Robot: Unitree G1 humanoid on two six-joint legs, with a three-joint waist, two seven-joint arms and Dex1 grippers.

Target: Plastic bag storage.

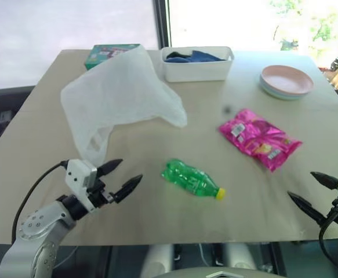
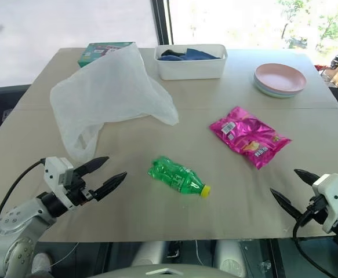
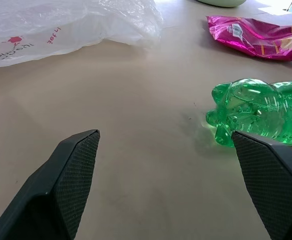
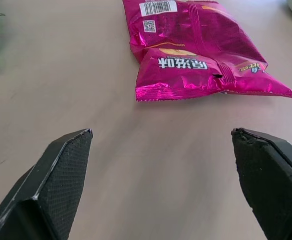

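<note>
The plastic bag (image 1: 119,92), large, crinkly and translucent white, lies spread on the back left of the beige table (image 1: 157,145), its handle loop hanging toward the front. My left gripper (image 1: 125,174) is open just in front of that loop, apart from it and empty. In the left wrist view the plastic bag (image 3: 60,25) lies beyond the fingers and a green bottle (image 3: 258,117) sits beside one fingertip. My right gripper (image 1: 311,188) stands open at the table's front right edge, with nothing between its fingers.
A crushed green bottle (image 1: 192,179) with a yellow cap lies at centre front. A pink snack packet lies to its right. At the back stand a white tub (image 1: 196,62) with dark cloth, a green box (image 1: 105,55) and stacked plates (image 1: 286,81).
</note>
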